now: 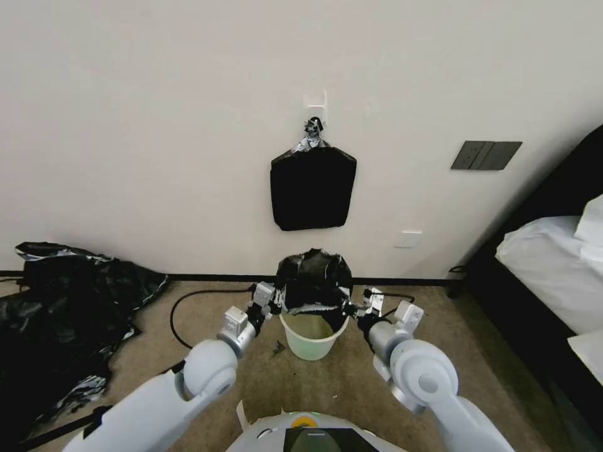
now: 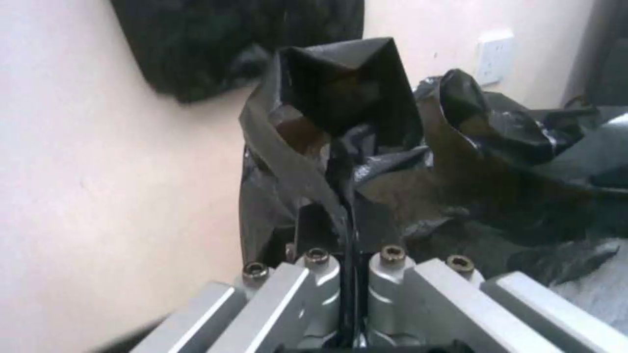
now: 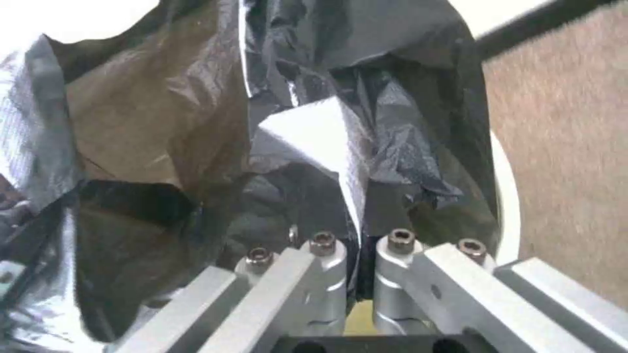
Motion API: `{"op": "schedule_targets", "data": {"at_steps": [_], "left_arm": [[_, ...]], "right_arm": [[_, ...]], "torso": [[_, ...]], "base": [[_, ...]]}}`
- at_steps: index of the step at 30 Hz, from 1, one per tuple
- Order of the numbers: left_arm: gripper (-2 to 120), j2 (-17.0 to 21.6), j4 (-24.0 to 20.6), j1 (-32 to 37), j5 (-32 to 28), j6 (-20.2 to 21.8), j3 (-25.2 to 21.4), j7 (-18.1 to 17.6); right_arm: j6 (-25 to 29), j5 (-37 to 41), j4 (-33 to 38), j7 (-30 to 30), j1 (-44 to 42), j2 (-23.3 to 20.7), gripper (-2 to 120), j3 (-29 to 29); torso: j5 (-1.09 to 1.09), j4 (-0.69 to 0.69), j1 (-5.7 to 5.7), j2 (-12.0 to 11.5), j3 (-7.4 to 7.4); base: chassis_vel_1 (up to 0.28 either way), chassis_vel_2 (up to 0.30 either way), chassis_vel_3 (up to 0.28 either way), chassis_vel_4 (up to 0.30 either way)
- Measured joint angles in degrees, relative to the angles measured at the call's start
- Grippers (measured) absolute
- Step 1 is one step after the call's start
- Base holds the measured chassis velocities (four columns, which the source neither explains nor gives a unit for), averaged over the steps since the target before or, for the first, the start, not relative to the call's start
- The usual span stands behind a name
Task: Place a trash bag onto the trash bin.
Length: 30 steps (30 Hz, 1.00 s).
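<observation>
Black plastic sheeting (image 1: 59, 314) is the biggest thing you have in front of you, heaped on the carpet (image 1: 440, 351) at the far left against the pale wall (image 1: 157, 125). On the right you see the edge of a bed (image 1: 553, 270) with white bedding. A flat black stack of bags (image 1: 312, 188) hangs from a hook on the wall straight ahead, with a dark switch plate (image 1: 485, 155) to its right and a white socket (image 1: 411, 239) lower down.

Below the hanging stack, the trash bin (image 1: 311, 336) stands upright on the carpet, near the wall, its pale inside open toward you. The trash bag (image 1: 314, 280) is bunched up just above the bin's far rim, stretched between your two grippers; its lower edge hangs at the rim, but you cannot tell whether it touches.

Your left gripper (image 1: 274, 306) is at the bag's left side, just beside the bin's rim. In the left wrist view the left gripper (image 2: 352, 230) has its fingers (image 2: 314, 230) pressed together with a fold of the bag (image 2: 340, 108) pinched between them.

Your right gripper (image 1: 353, 309) is at the bag's right side. In the right wrist view the right gripper (image 3: 361, 215) is likewise clamped narrow on a fold of the bag (image 3: 314, 137), with the bin's white rim (image 3: 507, 206) just beside it.
</observation>
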Motion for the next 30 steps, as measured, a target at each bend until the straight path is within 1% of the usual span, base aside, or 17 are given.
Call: {"op": "schedule_targets", "data": {"at_steps": [1, 2, 3, 5, 7, 8, 10, 11, 12, 14, 20, 21, 22, 23, 25, 26, 30], "left_arm": [[0, -0.21, -0.3, 0.91, -0.06, 0.0, 0.25, -1.06], [0, -0.3, -1.58, 3.28, -0.4, 0.04, 0.7, -3.31], [0, -0.14, -2.28, 4.86, -0.47, 0.09, 0.73, -4.22], [0, 0.15, -2.82, 6.42, -0.46, 0.11, 0.68, -4.86], [0, 0.74, -3.45, 9.64, -0.04, 0.12, 0.51, -7.36], [0, 0.74, -3.45, 9.64, -0.04, 0.12, 0.51, -7.36], [0, 0.48, -3.81, 11.12, 0.1, 0.12, 0.94, -11.64], [0, 0.48, -3.81, 11.12, 0.1, 0.12, 0.94, -11.64], [0, 0.04, -4.0, 11.63, 0.06, 0.12, 1.3, -13.65], [0, -0.81, -3.94, 12.2, 0.07, 0.18, 1.71, -15.58], [0, -1.7, -2.97, 13.4, 0.02, 0.4, 2.81, -17.58], [0, -2.86, -1.27, 15.35, -0.02, 0.34, 3.49, -18.56], [0, -2.86, -1.27, 15.35, -0.02, 0.34, 3.49, -18.56], [0, -4.37, 0.79, 15.87, 0.28, -0.02, 3.64, -18.74], [0, -6.17, 3.58, 15.7, 0.78, -0.64, 3.61, -18.78], [0, -6.17, 3.58, 15.7, 0.78, -0.64, 3.61, -18.78], [0, -9.17, 7.64, 13.99, 1.24, -1.16, 3.35, -18.51]], "right_arm": [[0.15, -0.02, 0.27, 0.66, -0.39, 0.04, 0, -0.37], [0.51, -0.04, 0.69, 1.79, -1.07, -0.1, 0, -0.84], [0.87, -0.01, 0.89, 2.49, -1.56, -0.49, 0, -0.96], [1.17, 0.09, 0.9, 3.19, -1.94, -0.92, 0, -0.97], [2.2, 0.46, 0.87, 4.73, -2.78, -1.91, 0, -0.82], [2.2, 0.46, 0.87, 4.73, -2.78, -1.91, 0, -0.82], [2.33, 1.54, 1.28, 6.05, -3.89, -2.68, 0, -0.58], [2.33, 1.54, 1.28, 6.05, -3.89, -2.68, 0, -0.58], [2.3, 1.85, 1.42, 6.57, -4.68, -2.73, 0, -0.58], [2.13, 1.96, 1.22, 7.2, -6.47, -2.11, 0, -0.54], [2.19, 1.98, 0.45, 8.6, -9.27, -0.31, 0, -0.53], [2.86, 1.85, -0.83, 9.49, -10.54, 1.51, 0, -0.66], [2.86, 1.85, -0.83, 9.49, -10.54, 1.51, 0, -0.66], [3.98, 1.91, -1.79, 10.65, -10.67, 2.79, 0, -0.86], [4.56, 1.93, -2.9, 10.86, -11.06, 3.87, 0, -0.83], [4.56, 1.93, -2.9, 10.86, -11.06, 3.87, 0, -0.83], [5.27, 1.87, -6.75, 10.5, -10.18, 5.86, 0, -0.42]], "torso": [[0.0, 0.0, 0.0, 0.0, 0.0], [-0.01, 0.0, 0.0, 0.0, 0.0], [0.0, 0.0, 0.0, 0.0, 0.0], [0.0, 0.01, 0.0, 0.0, 0.0], [0.01, 0.01, 0.0, 0.0, 0.0], [0.01, 0.01, 0.0, 0.0, 0.0], [0.0, 0.0, 0.0, 0.0, 0.0], [0.0, 0.0, 0.0, 0.0, 0.0], [0.0, 0.0, 0.0, 0.0, 0.0], [0.0, 0.0, 0.0, 0.0, 0.0], [-0.01, -0.02, 0.0, 0.0, 0.0], [0.0, 0.0, 0.0, 0.0, 0.0], [0.0, 0.0, 0.0, 0.0, 0.0], [0.0, 0.01, 0.0, 0.0, 0.0], [-0.01, -0.01, 0.0, 0.0, 0.0], [-0.01, -0.01, 0.0, 0.0, 0.0], [-0.01, -0.01, 0.0, 0.0, 0.0]], "base": [[0.0, 0.0, 0.0, 0.0], [0.0, 0.0, 0.0, 0.0], [0.0, 0.0, 0.0, 0.0], [0.0, 0.0, 0.0, 0.0], [0.0, 0.0, 0.0, 0.0], [0.0, 0.0, 0.0, 0.0], [0.0, 0.0, 0.0, 0.0], [0.0, 0.0, 0.0, 0.0], [0.0, 0.0, 0.0, 0.0], [0.0, 0.0, 0.0, 0.0], [0.0, 0.0, 0.0, 0.0], [0.0, 0.0, 0.0, 0.0], [0.0, 0.0, 0.0, 0.0], [0.0, 0.0, 0.0, 0.0], [0.0, 0.0, 0.0, 0.0], [0.0, 0.0, 0.0, 0.0], [0.0, 0.0, 0.0, 0.0]]}}
